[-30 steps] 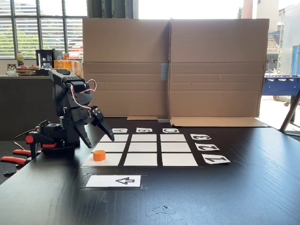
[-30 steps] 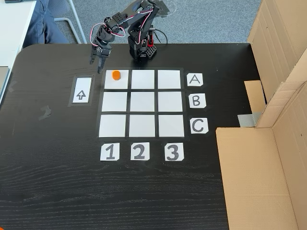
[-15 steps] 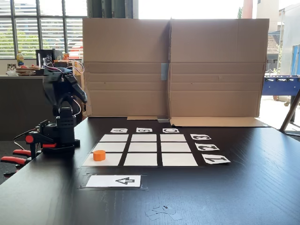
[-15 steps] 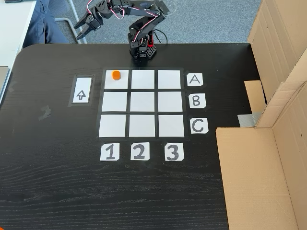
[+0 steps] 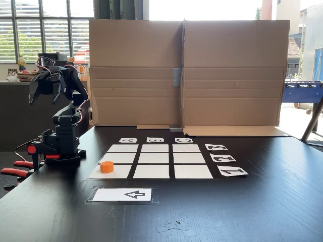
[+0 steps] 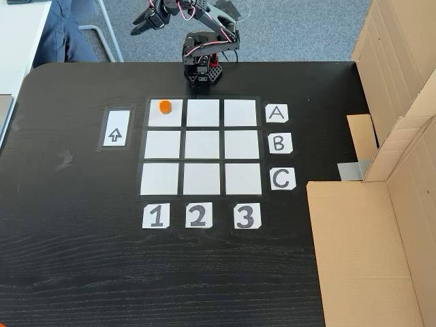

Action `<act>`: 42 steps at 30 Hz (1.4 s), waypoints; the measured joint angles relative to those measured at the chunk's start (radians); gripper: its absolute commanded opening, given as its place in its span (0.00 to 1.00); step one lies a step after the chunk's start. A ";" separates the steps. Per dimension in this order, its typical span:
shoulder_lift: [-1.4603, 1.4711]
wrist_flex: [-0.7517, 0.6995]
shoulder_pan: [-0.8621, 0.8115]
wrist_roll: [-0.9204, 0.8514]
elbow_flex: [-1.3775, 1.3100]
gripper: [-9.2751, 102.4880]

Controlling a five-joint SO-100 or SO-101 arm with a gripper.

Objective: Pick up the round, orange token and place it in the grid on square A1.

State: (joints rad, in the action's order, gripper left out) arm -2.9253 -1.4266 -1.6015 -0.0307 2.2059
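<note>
The black wood-grain table (image 6: pixel 82 259) carries everything, with a tall brown cardboard screen (image 5: pixel 186 70) standing along its far edge in a fixed view and running down the right side in the other fixed view (image 6: pixel 398 136). Near the middle of the table lies the grid (image 6: pixel 201 146) of nine white paper rectangles split by black gaps, which serves as the landmark here (image 5: pixel 151 160). White label cards A, B, C (image 6: pixel 280 144) sit just right of the grid in the high fixed view, and cards 1, 2, 3 (image 6: pixel 197 215) sit just below it. The white card with a black arrow (image 6: pixel 116 129) lies just left of the grid. The black robot arm (image 6: pixel 204 48) stands at the table edge just above the grid's top row, folded upward and back. Its pincer (image 5: pixel 45 93) hangs in the air well apart from the grid, fingers spread and holding nothing (image 6: pixel 144 22). The small round orange token (image 6: pixel 164 106) rests on square A1 (image 6: pixel 174 117), the grid's top-left corner cell, in its upper part and inside its edges (image 5: pixel 106 167).
</note>
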 measured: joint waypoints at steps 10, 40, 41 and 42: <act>-0.164 -0.061 -0.041 0.000 0.279 0.17; -0.353 0.255 -0.114 0.005 0.839 0.09; -0.357 0.261 -0.114 0.005 0.844 0.09; -0.360 0.264 -0.114 0.005 0.847 0.08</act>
State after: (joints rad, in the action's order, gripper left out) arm -3.2858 -1.1628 -1.7150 -0.0261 3.0526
